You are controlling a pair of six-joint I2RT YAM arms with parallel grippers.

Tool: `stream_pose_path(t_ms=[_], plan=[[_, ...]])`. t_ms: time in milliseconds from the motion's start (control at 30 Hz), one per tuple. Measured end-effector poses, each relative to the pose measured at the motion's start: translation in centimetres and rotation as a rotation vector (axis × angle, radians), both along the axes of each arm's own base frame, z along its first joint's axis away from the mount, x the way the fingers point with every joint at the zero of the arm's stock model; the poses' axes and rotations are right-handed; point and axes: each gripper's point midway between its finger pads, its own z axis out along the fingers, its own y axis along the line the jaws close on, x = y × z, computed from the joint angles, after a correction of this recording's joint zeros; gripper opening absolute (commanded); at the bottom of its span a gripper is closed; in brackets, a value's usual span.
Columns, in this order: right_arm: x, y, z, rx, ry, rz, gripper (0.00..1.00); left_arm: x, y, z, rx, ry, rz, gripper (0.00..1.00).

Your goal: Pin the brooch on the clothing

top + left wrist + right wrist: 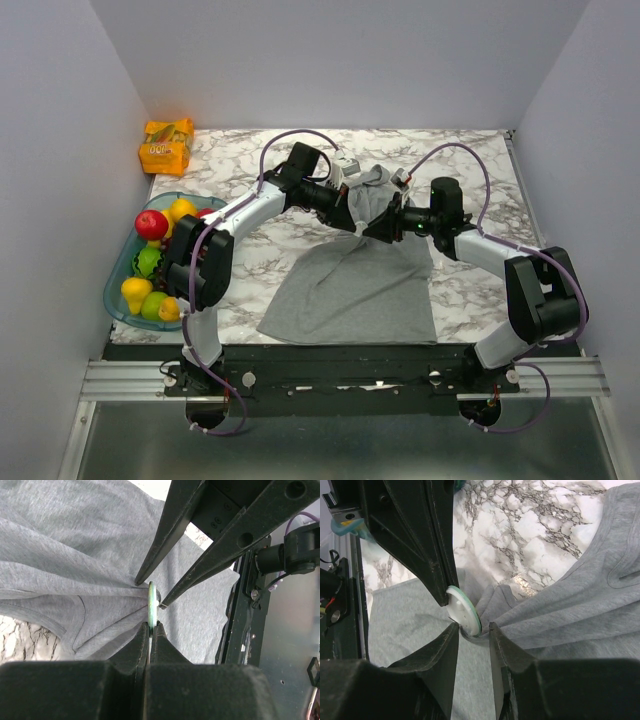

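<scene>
Two end effectors meet over the middle of the bench (225, 150), where the clothing (350, 290) rises into a bunched peak. Our left end effector (151, 626) is closed tight on the rim of the brooch (151, 600), holding it edge-on against the gathered fabric at the centre of its wrist view. Our right end effector (474, 630) is parted by a narrow gap, its fingers straddling the brooch and the fold without clamping either. We judge the risk lies in the squeeze. If the right closes off-centre, the disc could twist out of the left's thin grip. The fastening could also catch too little knit and pull free.
</scene>
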Motion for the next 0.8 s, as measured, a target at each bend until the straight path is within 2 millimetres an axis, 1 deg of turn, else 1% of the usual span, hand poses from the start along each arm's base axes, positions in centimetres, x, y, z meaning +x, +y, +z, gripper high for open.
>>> stream_pose_path(t_ms=[467,800], plan=[[-0.23,0.15,-0.19,0.007,0.013,0.017,0.29,-0.15,-0.3,-0.21,-0.001,0.002,-0.008,0.0],[0.01,0.09,-0.3,0.011,0.031,0.016,0.25,-0.14,-0.44,-0.3,-0.002,-0.001,-0.01,0.0]])
